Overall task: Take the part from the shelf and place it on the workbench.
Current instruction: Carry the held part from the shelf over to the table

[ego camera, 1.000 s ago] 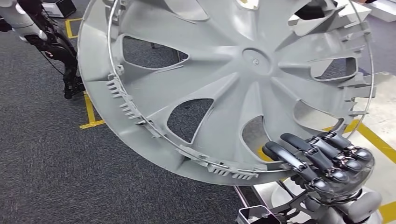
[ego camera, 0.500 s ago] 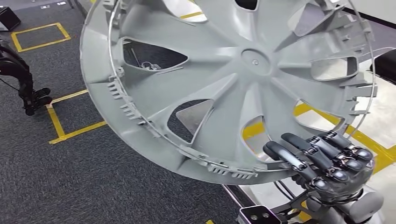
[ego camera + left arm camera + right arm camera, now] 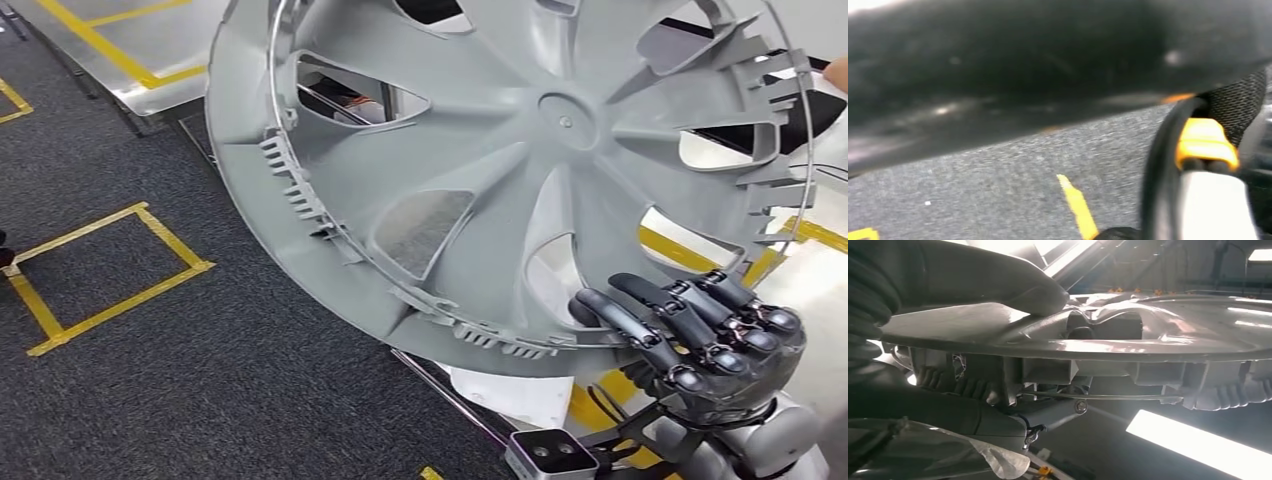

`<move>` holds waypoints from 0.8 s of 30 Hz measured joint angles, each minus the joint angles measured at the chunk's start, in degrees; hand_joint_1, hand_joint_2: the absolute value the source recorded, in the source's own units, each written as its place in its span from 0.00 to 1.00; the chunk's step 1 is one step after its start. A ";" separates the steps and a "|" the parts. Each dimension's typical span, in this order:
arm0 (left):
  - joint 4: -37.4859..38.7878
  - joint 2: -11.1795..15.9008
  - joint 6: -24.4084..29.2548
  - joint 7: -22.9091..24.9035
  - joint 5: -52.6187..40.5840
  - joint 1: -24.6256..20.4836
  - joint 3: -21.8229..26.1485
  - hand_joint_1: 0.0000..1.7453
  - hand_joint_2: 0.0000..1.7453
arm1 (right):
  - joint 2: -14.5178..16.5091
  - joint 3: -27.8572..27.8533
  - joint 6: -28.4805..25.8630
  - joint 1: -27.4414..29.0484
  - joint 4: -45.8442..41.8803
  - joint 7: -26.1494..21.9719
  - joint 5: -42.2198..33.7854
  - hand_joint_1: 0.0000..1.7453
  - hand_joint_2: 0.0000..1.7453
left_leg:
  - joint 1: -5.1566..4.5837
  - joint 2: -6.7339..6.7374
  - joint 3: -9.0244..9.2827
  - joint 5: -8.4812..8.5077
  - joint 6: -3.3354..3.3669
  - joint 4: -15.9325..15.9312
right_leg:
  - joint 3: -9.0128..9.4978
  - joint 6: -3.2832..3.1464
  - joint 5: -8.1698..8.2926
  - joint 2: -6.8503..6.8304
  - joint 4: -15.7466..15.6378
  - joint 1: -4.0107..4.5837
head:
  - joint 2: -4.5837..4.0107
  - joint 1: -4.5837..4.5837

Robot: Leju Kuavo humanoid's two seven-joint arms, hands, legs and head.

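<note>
A large grey plastic wheel cover (image 3: 520, 170) fills the upper middle of the head view, its ribbed inner side and wire ring toward me. My right hand (image 3: 700, 345) grips its lower rim, dark fingers curled over the edge at the lower right. In the right wrist view the thick grey thumb (image 3: 998, 280) presses on the cover's smooth face (image 3: 1148, 335) while the fingers (image 3: 938, 410) clamp from the other side.
Dark grey carpet (image 3: 200, 380) with yellow tape lines (image 3: 110, 260) covers the floor on the left. A shiny metal bench surface (image 3: 810, 280) with yellow stripes lies behind and to the right of the cover. A person's fingertip (image 3: 836, 70) shows at the right edge.
The whole scene has swung: the floor markings slid left and down and a metal surface came in at the top left. The cover stays gripped in my right hand.
</note>
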 joint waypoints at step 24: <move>-0.34 0.06 0.37 0.62 0.11 0.28 0.04 0.00 0.00 | -1.79 1.38 0.00 -0.11 0.41 2.97 0.99 1.00 1.00 | 0.19 4.48 -6.47 -6.57 -1.26 15.34 | 1.45 -1.17 -0.94 -4.73 -0.52 0.31 | 0.00 0.16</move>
